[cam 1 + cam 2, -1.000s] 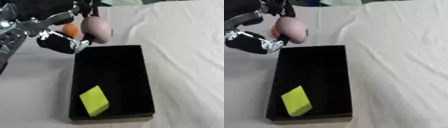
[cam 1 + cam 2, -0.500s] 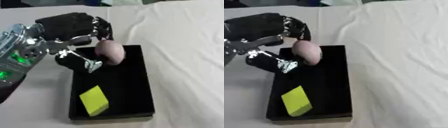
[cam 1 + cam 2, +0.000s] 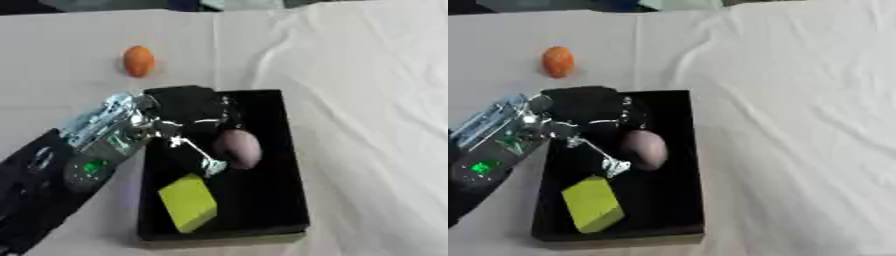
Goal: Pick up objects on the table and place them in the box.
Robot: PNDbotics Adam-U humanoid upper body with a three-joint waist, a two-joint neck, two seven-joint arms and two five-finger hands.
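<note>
Hand (image 3: 194, 122) holds pinkish object (image 3: 238, 148) inside black box (image 3: 284, 150).

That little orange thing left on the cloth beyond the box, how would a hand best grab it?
Probably around its middle, coming straight down from above. The orange round object rests on the white tablecloth, apart from the black box, with bare cloth all round, so fingers and thumb can close on two opposite sides.

Likely a lab bench — a table draped in white cloth (image 3: 350, 75).
</note>
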